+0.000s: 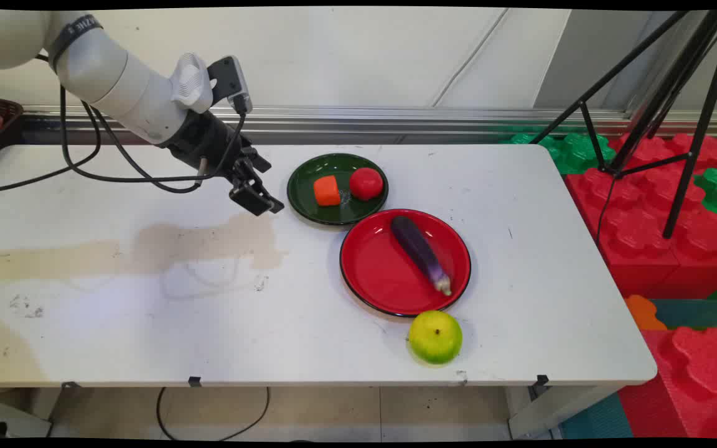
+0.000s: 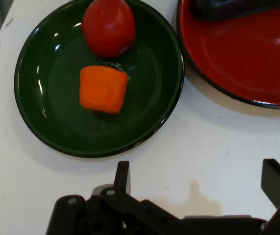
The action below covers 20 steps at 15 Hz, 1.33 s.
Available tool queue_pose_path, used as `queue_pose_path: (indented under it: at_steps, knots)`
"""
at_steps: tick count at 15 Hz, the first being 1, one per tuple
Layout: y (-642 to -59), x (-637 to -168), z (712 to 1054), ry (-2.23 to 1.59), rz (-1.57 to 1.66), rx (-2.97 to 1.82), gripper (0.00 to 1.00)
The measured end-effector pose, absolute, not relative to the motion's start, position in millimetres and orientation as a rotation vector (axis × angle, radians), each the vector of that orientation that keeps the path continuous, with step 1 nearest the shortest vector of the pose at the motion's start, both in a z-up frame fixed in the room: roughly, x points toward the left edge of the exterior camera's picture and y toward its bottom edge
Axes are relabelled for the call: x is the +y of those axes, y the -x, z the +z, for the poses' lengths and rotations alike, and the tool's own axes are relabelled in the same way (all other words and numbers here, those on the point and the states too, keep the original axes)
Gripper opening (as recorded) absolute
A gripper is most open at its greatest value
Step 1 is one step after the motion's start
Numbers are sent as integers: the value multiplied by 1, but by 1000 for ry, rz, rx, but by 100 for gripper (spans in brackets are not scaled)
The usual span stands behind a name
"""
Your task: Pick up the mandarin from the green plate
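We see a robotics lab or test room rather than a home. A plain white table (image 1: 147,323), stained and scuffed, stands against a bare white panelled wall (image 1: 346,56) with a metal rail along its base. At two o'clock from the table's middle a black tripod (image 1: 657,124) stands on big red and green foam blocks (image 1: 657,205) shaped like interlocking bricks, which pile down the right side to four o'clock. At ten o'clock the white robot arm (image 1: 122,87) trails black cables (image 1: 84,168) over the table. Toy food on coloured plates, like the green plate (image 1: 333,214), suits a staged trial.
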State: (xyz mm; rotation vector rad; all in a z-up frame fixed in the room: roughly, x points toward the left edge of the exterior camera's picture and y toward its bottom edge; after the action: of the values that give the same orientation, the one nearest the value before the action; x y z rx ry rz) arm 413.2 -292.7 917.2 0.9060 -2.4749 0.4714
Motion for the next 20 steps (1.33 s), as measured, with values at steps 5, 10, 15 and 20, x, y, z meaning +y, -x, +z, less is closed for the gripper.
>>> queue_pose_path:
  at_steps: [5,10,15,20]
  knots:
    - [-400,-291,925,-914,508,-2462,100]
    - [-388,-300,934,-955,555,-2435,100]
    - [-375,-324,932,-1015,583,-2440,100]
    - [-364,-354,916,-1058,583,-2461,100]
